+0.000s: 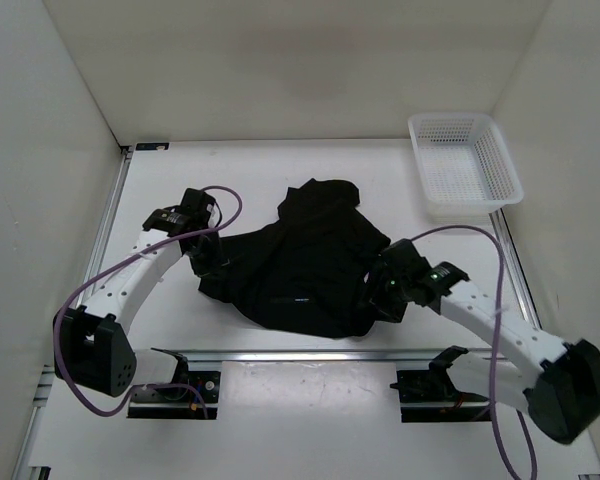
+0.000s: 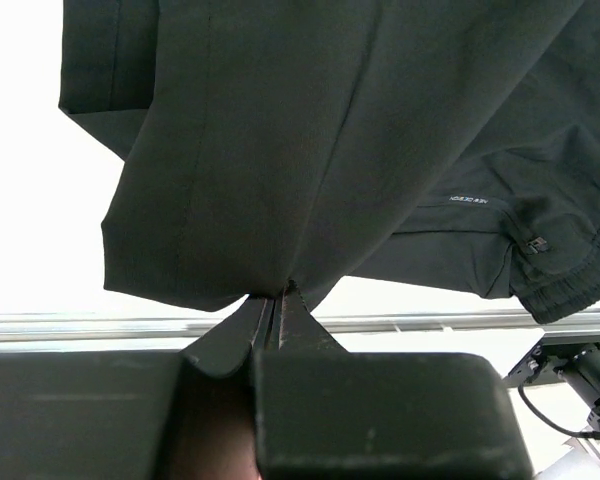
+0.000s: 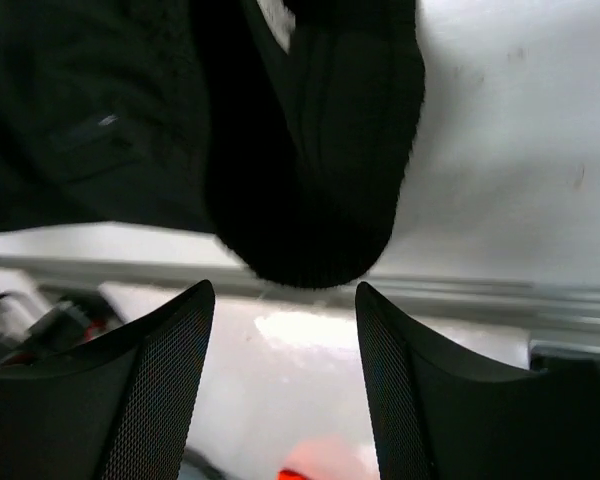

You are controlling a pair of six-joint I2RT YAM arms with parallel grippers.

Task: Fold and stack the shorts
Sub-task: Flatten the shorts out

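Note:
The black shorts (image 1: 305, 265) lie crumpled in the middle of the white table, a small pale label (image 2: 468, 201) on them. My left gripper (image 1: 208, 262) is at their left edge and is shut on a pinch of the fabric hem (image 2: 276, 290), which hangs from the closed jaws. My right gripper (image 1: 380, 297) is at the shorts' right edge. Its jaws stand wide open and empty, and a rounded fold of the shorts (image 3: 310, 200) sits just beyond the fingertips, not between them.
A white mesh basket (image 1: 465, 165) stands empty at the back right. A metal rail (image 1: 310, 355) runs along the near table edge, close under the shorts. White walls enclose the table at left, back and right.

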